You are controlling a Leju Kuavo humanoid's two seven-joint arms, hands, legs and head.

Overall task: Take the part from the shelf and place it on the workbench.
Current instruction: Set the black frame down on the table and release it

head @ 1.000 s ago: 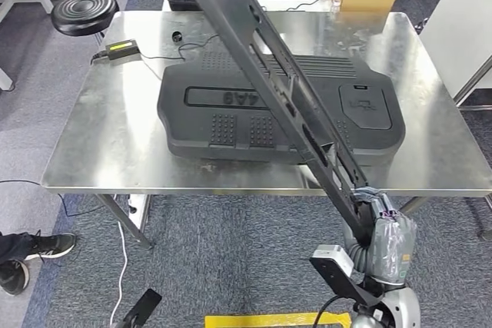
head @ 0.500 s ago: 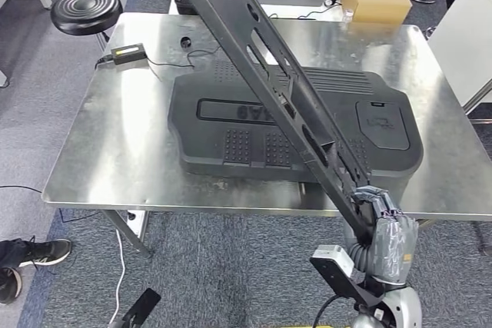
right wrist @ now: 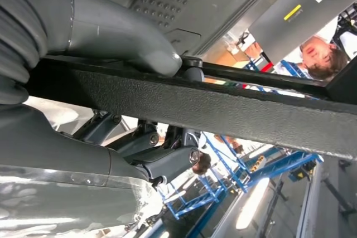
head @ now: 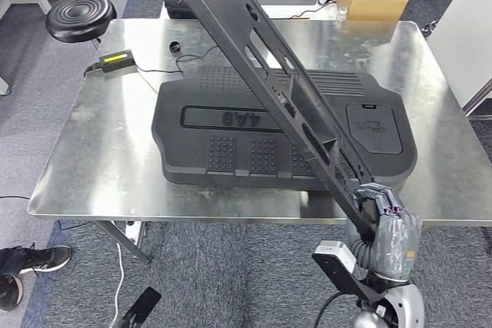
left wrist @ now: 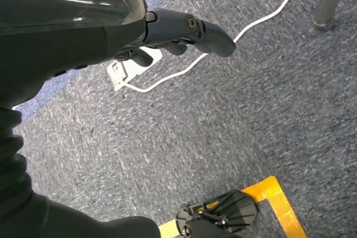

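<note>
Legible markings: one.
The large black moulded plastic cover [head: 232, 132] on the steel workbench bore "4A9", upside down.

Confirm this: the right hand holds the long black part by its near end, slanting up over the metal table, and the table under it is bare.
Not bare. In the head view a big black cover lies on the table under the part. The rest stands: the right hand grips its near end, slanting up.
</note>
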